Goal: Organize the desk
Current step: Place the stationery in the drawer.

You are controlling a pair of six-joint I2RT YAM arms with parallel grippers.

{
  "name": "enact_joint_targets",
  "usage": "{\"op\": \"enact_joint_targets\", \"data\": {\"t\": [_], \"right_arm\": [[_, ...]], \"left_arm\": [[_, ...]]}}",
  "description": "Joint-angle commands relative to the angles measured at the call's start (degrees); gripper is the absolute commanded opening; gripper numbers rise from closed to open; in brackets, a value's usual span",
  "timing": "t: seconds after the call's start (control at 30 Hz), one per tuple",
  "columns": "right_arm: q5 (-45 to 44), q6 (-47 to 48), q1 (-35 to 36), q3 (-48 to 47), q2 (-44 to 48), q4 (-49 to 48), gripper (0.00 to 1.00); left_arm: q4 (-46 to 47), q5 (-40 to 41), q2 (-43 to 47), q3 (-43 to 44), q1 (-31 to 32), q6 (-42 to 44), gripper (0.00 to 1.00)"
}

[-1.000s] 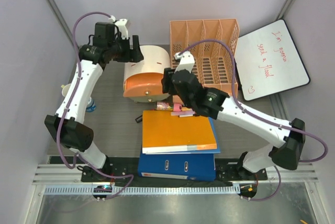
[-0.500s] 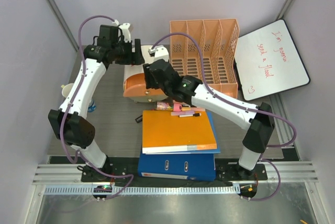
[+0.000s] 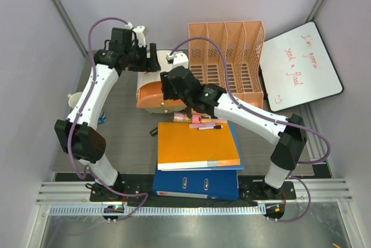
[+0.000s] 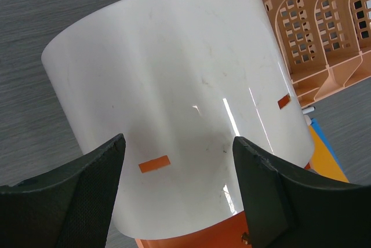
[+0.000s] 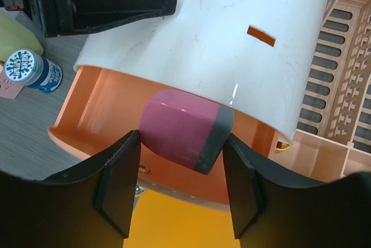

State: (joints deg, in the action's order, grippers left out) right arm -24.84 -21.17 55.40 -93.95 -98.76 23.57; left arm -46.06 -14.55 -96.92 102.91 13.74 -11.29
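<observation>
Grey wood-grain surface [image 3: 124, 126] fills the middle of the overhead view, running from the black strip at the bottom up to the pale walls. At upper centre sits a white-and-orange container [image 3: 152, 94] with a rounded white cover. Just to its right is a peach file rack [image 3: 226, 57], and a whiteboard [image 3: 298, 65] with red writing lies at the far right. At lower centre an orange folder [image 3: 197, 143] rests on a blue binder [image 3: 197, 184].

My left fingers [image 4: 69, 190] are spread wide at the container's upper-left side, with the white cover showing between them; I cannot tell whether they touch it. My right fingers [image 5: 119, 184] are closed on a pink block [image 5: 179, 129] with a grey end. They hold it right at the container's orange opening, under the edge of the white cover. A small blue-capped bottle [image 5: 32, 69] stands on the surface at the left edge of my right wrist view.
</observation>
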Motion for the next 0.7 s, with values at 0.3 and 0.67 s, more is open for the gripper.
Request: {"op": "enact_joint_targets", "data": {"t": [0.3, 0.67], "right_arm": [[-0.73, 0.69, -0.03, -3.16, 2.61, 2.44, 0.81], [-6.71, 4.21, -0.03, 9.38, 19.01, 4.38, 0.79]], "left_arm": [[2.38, -0.48, -0.63, 0.80, 0.06, 0.04, 0.75], [1.77, 0.22, -1.07, 1.41, 0.15, 0.65, 0.75]]}}
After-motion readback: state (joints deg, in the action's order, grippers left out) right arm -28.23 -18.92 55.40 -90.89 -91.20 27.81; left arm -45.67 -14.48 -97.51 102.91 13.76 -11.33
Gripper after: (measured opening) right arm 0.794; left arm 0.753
